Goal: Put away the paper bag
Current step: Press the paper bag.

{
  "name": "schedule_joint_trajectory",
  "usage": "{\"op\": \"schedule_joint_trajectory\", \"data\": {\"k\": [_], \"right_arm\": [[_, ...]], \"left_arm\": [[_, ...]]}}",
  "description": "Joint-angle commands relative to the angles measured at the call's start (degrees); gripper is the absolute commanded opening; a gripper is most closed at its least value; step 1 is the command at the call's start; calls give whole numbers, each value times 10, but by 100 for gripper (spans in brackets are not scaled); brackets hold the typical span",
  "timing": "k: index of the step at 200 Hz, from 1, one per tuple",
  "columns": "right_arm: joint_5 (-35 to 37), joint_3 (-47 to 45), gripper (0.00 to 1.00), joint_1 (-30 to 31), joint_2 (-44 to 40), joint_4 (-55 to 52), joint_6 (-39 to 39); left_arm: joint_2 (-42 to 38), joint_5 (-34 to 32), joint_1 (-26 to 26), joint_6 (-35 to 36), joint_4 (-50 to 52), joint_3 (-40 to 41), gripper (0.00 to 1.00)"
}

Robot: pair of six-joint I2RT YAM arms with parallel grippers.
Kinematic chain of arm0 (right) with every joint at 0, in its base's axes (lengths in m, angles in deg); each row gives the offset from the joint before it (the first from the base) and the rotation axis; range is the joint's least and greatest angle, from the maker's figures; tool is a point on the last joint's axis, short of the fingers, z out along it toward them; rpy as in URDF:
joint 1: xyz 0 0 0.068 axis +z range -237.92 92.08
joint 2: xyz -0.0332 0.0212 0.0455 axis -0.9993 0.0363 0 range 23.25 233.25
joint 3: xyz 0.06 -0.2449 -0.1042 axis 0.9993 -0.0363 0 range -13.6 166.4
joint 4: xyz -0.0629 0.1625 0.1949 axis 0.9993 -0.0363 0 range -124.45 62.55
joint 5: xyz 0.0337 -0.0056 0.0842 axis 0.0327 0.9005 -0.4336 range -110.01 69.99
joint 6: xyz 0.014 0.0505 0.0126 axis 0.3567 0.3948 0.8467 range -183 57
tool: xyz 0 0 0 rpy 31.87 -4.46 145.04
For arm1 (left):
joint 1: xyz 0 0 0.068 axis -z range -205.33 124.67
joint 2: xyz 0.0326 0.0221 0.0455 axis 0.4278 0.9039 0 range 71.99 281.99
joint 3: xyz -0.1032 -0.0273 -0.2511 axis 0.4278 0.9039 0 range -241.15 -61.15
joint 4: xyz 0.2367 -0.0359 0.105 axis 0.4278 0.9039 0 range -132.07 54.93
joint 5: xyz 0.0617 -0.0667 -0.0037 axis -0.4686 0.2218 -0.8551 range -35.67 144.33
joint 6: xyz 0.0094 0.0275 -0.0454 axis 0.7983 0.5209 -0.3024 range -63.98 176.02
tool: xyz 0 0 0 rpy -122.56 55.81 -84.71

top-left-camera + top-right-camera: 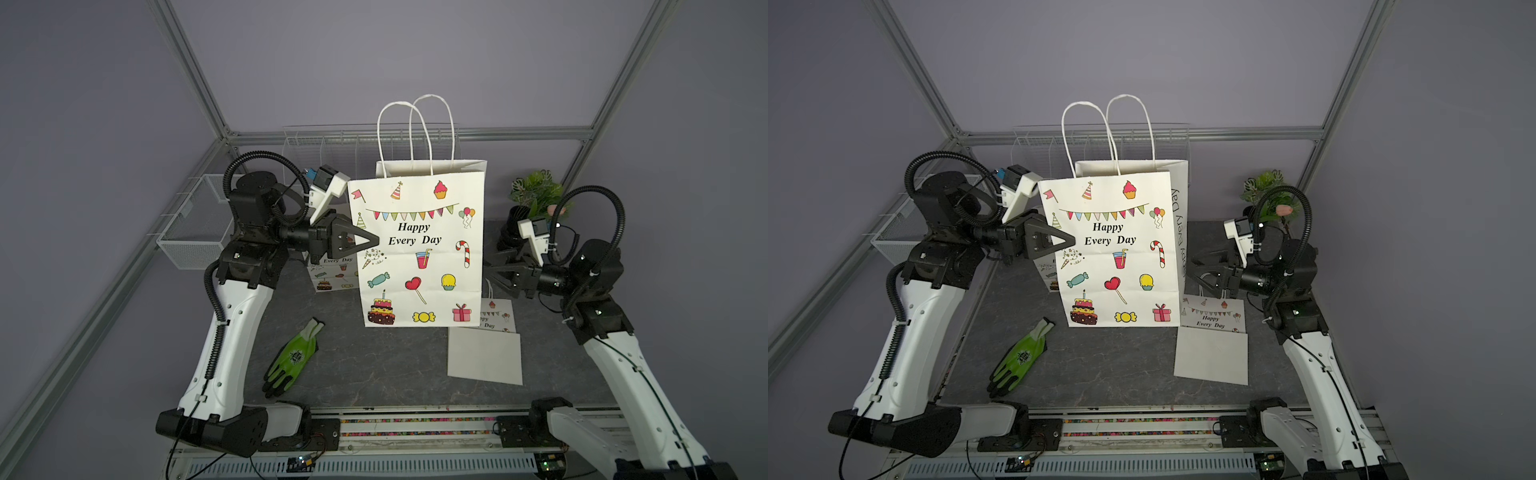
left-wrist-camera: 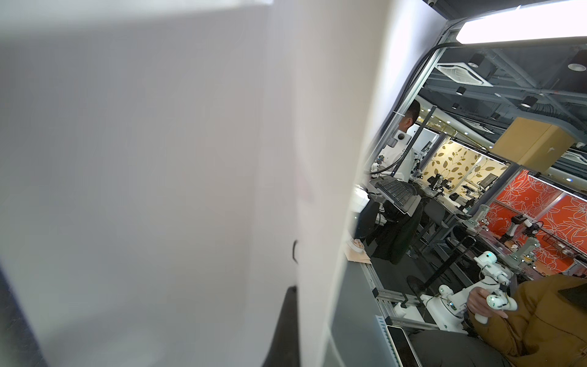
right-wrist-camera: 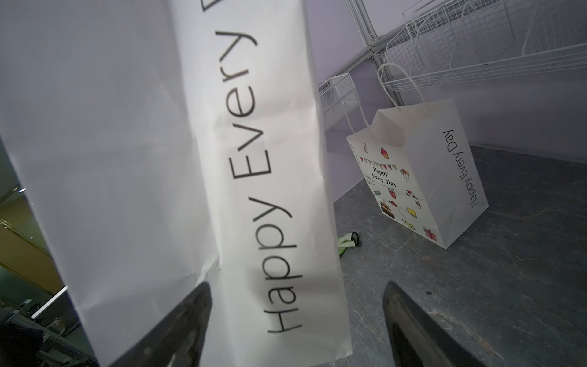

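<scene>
A dark, stone-patterned counter (image 1: 374,374) sits inside a metal frame with plain lilac-grey walls. A white wire rack (image 1: 332,141) runs along the back at 12 o'clock, a mesh basket (image 1: 195,232) sits at 10 o'clock and a potted plant (image 1: 536,191) at 2 o'clock. A green glove (image 1: 293,357) lies at 7 o'clock, a flat folded bag (image 1: 484,353) at 4 o'clock, and a second standing bag (image 3: 422,178) at 10 o'clock.

The paper bag (image 1: 419,257) hangs upright in the air over the middle of the counter, held by the left gripper. Its long axis is vertical, with the mouth and the two handles (image 1: 415,124) up. The printed face turns to 6 o'clock and the lettered side panel (image 1: 1180,232) to 3 o'clock.

The left gripper (image 1: 372,240) reaches in from 9 o'clock, its jaws pressed together on the bag's near left edge. In the left wrist view white paper fills most of the picture. The right gripper (image 1: 1198,274) is at the bag's 3 o'clock side with its jaws spread wide. In the right wrist view the lettered panel lies between the two fingers (image 3: 413,327), unpinched.
</scene>
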Motion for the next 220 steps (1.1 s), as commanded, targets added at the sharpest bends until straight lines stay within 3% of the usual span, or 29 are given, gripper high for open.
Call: {"op": "schedule_joint_trajectory", "data": {"k": [1,23,57,104,154,191,220], "right_arm": [[3,-23,80,-10,-13,28,11],[8,-34,73,-23,-10,32,17],[-7,-26,73,5,5,25,9],[21,34,73,97,28,-136,-120],[20,24,57,113,39,-73,-77],[34,34,66,71,18,-111,-108],[10,7,67,-4,26,-31,-33]], "left_arm": [[-11,28,-3,13,2,-12,0],[-10,28,-3,21,11,-16,0],[-8,27,-3,24,14,-21,0],[-1,23,-4,25,16,-35,0],[-4,24,-3,27,19,-41,0],[-15,29,-3,36,26,-41,0],[-22,31,-4,37,28,-35,0]]}}
